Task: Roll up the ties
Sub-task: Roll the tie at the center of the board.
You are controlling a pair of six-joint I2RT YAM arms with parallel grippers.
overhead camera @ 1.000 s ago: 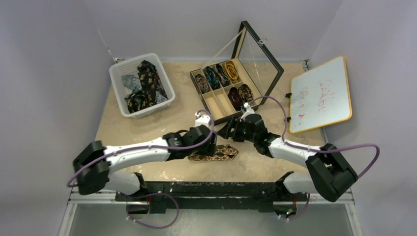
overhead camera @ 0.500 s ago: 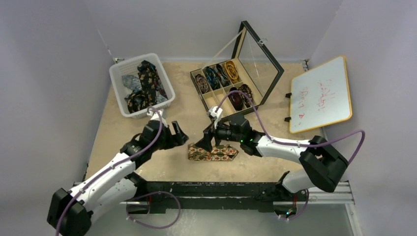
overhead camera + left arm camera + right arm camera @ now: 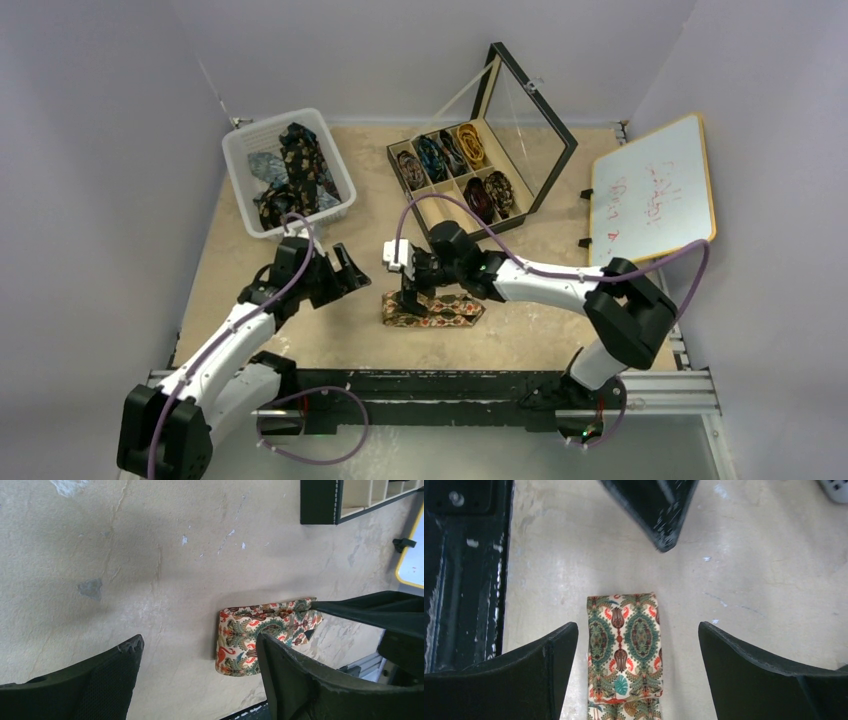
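A folded tie (image 3: pixel 440 311) with a cream, teal and red pattern lies flat on the table near the front edge. My right gripper (image 3: pixel 408 298) hangs open just above its left end. In the right wrist view the tie (image 3: pixel 624 640) lies between my spread fingers (image 3: pixel 636 627) and touches neither. My left gripper (image 3: pixel 357 268) is open and empty, a little left of the tie. In the left wrist view the tie (image 3: pixel 240 635) shows beyond the gripper (image 3: pixel 197 650). Coiled ties (image 3: pixel 455 160) fill some compartments of the box (image 3: pixel 440 205).
A white basket (image 3: pixel 240 150) with several loose dark ties (image 3: pixel 295 165) stands at the back left. The black box's glass lid (image 3: pixel 535 110) stands open. A whiteboard (image 3: pixel 655 190) leans at the right. The black front rail (image 3: pixel 420 385) runs close to the tie.
My left gripper opened wider and drew back to the left. My right gripper swung left and now hangs over the tie's left end. The tie stayed in place.
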